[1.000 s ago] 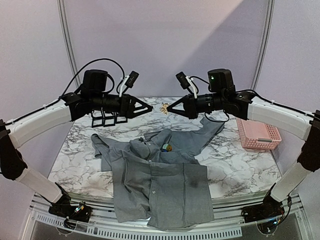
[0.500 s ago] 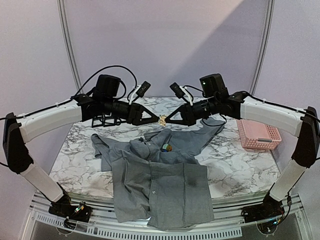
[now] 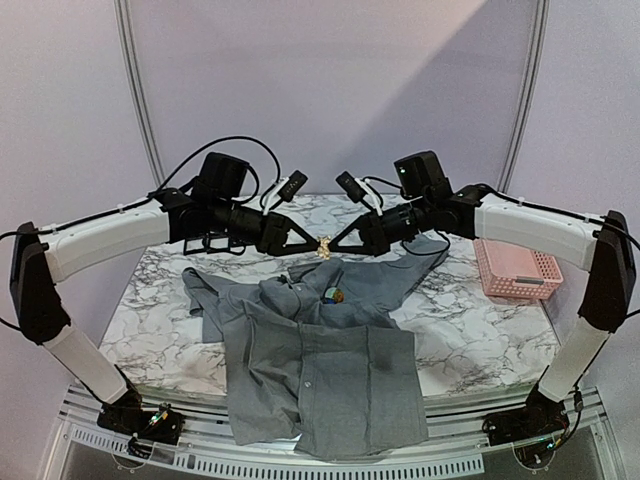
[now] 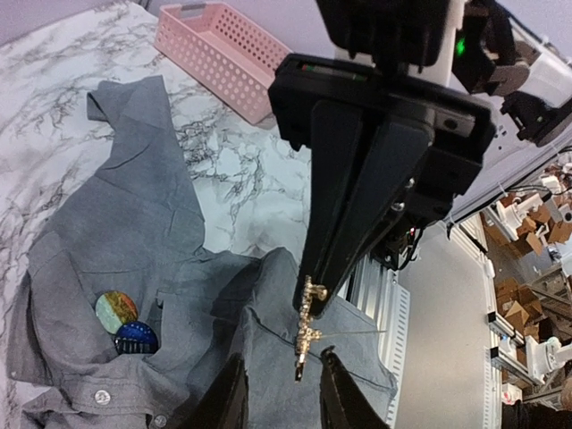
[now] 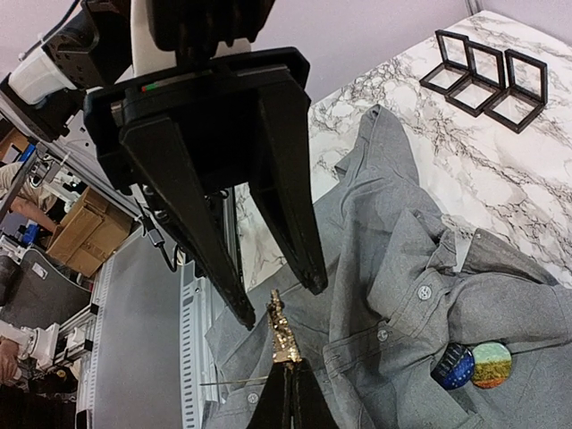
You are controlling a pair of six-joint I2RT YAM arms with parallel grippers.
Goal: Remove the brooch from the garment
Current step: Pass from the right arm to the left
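The brooch (image 3: 324, 243), a small gold jewelled piece with a thin pin, hangs in the air above the table's far middle. My right gripper (image 3: 335, 243) is shut on one end of it, as the right wrist view shows (image 5: 290, 368). My left gripper (image 3: 312, 243) faces it tip to tip. Its fingers stand open on either side of the brooch (image 4: 306, 335), with a small gap each side and no touch. The garment (image 3: 320, 370), a grey buttoned shirt, lies crumpled on the marble table below both grippers, hanging over the near edge.
Two round coloured badges (image 3: 334, 295) sit on the shirt near its collar. A pink perforated basket (image 3: 515, 268) stands at the right of the table. Three black square frames (image 3: 215, 240) lie at the back left, behind the left arm.
My left arm has swung right until its fingertips reach the brooch, and its jaws have narrowed around it. The right gripper has moved slightly left and down, still shut on the brooch.
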